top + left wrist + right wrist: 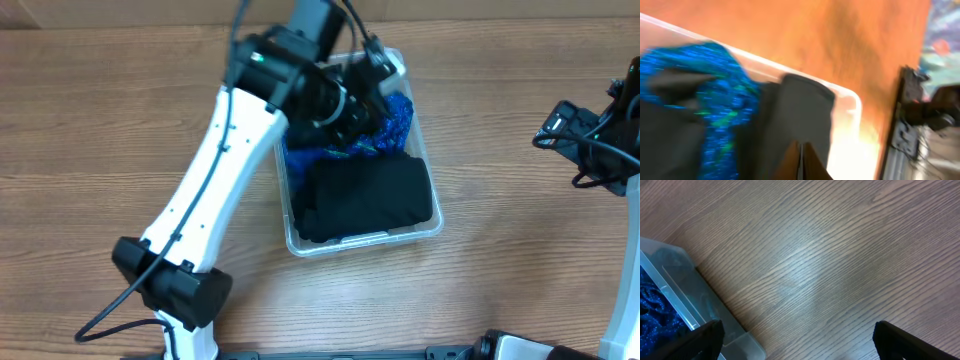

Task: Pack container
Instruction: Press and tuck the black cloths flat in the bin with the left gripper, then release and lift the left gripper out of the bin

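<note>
The white, black-jointed left arm rises closest to the overhead lens, reaching from the near table edge across the left long rim of the clear, colourless plastic rectangular container. Its left gripper hangs over the container's far half, above crumpled, glittery blue fabric. The left wrist view is blurred and the arm's own body hides the tips from above, but this pincer is together.

The container sits in the middle of the brown wood-grain table, its long sides running away from the robot and its far short end close to the table's back edge. A folded black cloth fills the near half, touching the blue fabric and bulging about level with the rim.

The right gripper is well apart from the container, near the right table edge, with its 2 dark fingertips spread wide and nothing between them. Its wrist view shows one rounded corner of the container at the left. Open wood stretches on both long sides and in front of the near short wall.
</note>
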Controlling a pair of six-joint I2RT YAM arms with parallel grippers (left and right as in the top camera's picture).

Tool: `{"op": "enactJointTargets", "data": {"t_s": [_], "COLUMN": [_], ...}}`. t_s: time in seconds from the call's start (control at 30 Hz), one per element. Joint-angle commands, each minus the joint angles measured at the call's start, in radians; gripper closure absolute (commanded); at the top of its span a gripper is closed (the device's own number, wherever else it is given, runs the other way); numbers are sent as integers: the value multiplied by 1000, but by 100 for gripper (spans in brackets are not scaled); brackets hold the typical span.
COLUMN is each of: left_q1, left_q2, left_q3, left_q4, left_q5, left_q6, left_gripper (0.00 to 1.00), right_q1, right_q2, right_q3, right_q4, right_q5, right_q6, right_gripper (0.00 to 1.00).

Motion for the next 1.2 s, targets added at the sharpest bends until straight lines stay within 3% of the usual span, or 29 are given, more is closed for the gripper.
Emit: {"op": "enactJointTargets", "data": {"t_s": [0.0,0.27,0.5,0.8,1.03,1.1,1.17], "left_q1": [-71,-90,-4,23,33,38,43], "left_q2": [55,110,195,222,222,222,222], "left_q3": [-106,-350,-486,-438,-217,-114,-24], "left_q4": [3,135,218,166,-35,-93,-127], "left_q5": [-46,-303,-340,-336,-381,-417,-424], "left_q6": [-8,-62,-159,-177,-177,-178,-177], "left_gripper": [96,96,96,96,96,83,64], "right_q1": [3,3,3,3,3,3,3], "right_q2": [2,2,2,2,2,2,2], "right_q3": [2,2,2,2,2,2,2], "right_q4": [2,1,2,0,-1,0,3], "right_q5": [2,2,1,1,-3,-10,-9], "right_q6": [3,4,4,4,3,3,3], "right_gripper": [0,0,0,0,0,0,0]}}
